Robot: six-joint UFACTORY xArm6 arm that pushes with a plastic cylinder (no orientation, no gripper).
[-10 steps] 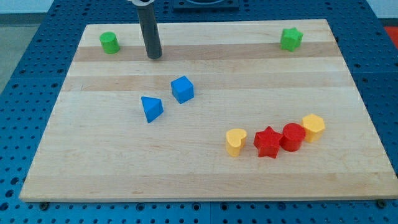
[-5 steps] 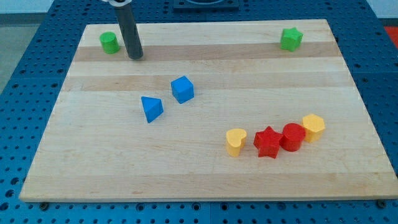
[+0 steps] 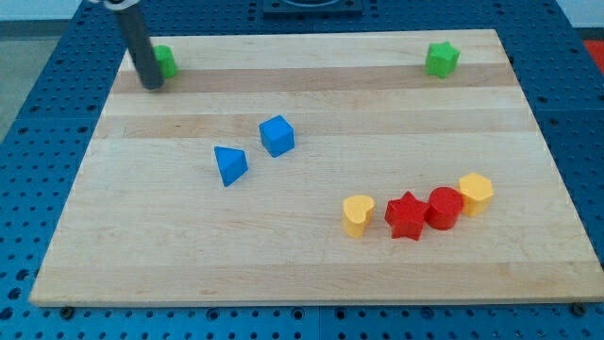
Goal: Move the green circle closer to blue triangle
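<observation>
The green circle [image 3: 167, 60] sits near the board's top left corner, partly hidden behind my rod. My tip [image 3: 151, 84] rests on the board just to the view's left and slightly below the circle, close to it or touching; I cannot tell which. The blue triangle [image 3: 229, 164] lies left of the board's centre, well below and to the right of the circle.
A blue cube [image 3: 276, 135] stands just up and right of the triangle. A green star [image 3: 441, 59] is at the top right. A yellow heart [image 3: 358, 214], red star [image 3: 407, 215], red cylinder [image 3: 444, 207] and yellow hexagon [image 3: 476, 192] form a row at lower right.
My rod has swept leftward along the top of the board, from right of the green circle to its left side. No block has visibly moved.
</observation>
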